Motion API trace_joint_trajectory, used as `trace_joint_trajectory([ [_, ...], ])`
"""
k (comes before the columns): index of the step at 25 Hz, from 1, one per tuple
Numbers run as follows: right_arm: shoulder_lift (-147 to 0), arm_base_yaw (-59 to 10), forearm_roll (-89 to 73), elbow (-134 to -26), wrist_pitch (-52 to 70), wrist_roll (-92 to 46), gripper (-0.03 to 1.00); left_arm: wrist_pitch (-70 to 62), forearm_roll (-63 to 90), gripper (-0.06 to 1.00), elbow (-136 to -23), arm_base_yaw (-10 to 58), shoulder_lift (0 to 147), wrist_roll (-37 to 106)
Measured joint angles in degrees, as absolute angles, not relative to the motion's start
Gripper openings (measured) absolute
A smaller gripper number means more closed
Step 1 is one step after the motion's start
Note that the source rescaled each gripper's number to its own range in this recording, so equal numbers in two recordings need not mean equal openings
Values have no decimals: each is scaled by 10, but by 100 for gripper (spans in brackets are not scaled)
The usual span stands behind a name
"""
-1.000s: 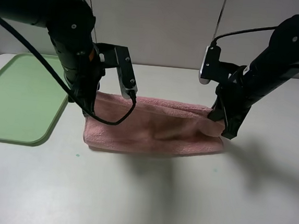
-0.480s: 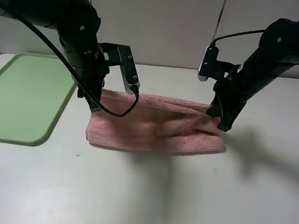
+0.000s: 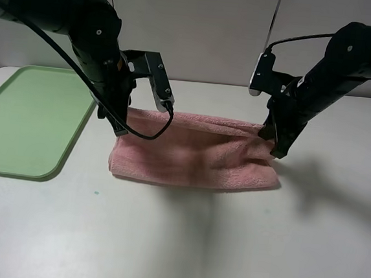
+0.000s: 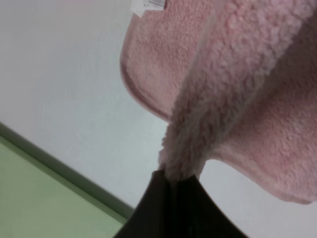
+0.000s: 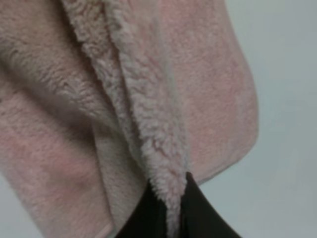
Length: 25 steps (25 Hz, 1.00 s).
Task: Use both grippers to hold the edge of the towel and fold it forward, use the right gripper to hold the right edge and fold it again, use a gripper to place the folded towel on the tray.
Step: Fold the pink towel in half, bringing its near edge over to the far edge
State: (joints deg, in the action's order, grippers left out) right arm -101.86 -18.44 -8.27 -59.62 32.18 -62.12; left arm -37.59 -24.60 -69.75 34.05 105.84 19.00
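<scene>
While left black pincer gripper and right black pincer gripper clamp pink plush towel mid-frame, first fold looks underway; second fold, light-green plastic tray at left pending.

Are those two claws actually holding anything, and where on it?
Yes, the pink towel. The left gripper pinches its edge at the left end, the right gripper at the right end.

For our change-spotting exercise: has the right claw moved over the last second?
Yes: the right claw has shifted slightly up the overhead view, toward the table's far edge.
</scene>
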Motion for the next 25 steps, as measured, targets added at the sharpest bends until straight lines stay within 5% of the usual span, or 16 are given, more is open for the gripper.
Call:
trace_joint_trajectory([
  [10, -1019, -184, -78, -596, 308, -621, 0, -364, -246, 0, -698, 338, 1058, 190],
  [15, -1019, -183, -73, -596, 306, -621, 4, -355, -250, 13, -698, 336, 1058, 190],
  [20, -1022, -179, -66, -596, 301, -621, 34, -352, -257, 46, -698, 336, 1058, 189],
  [25, -1022, -178, -64, -596, 263, -613, 70, -335, -259, 64, -698, 335, 1058, 189],
])
